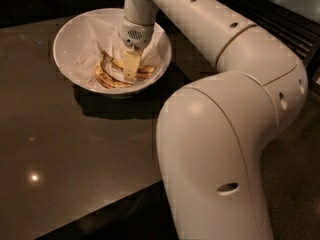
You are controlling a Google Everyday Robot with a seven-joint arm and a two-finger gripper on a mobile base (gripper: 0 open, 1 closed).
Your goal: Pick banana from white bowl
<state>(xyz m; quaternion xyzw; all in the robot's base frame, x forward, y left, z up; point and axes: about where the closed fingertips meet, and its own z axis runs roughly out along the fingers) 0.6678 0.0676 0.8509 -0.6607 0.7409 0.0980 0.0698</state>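
The white bowl (pixel 67 31) stands at the far right of the dark table and is lined with crumpled white paper. The banana (pixel 111 77), a small brown-spotted yellow bunch, lies in the bowl's near right part. My gripper (pixel 131 67) reaches straight down into the bowl from above and sits on the right end of the bunch, hiding part of it. The white arm runs from the gripper back to the right and fills the right of the view.
The dark glossy table (pixel 65 154) stretches left and toward the camera, with its front edge running diagonally at the bottom. My large white arm base (pixel 220 149) stands beside the table's right edge. A dark ledge (pixel 280 19) runs along the back right.
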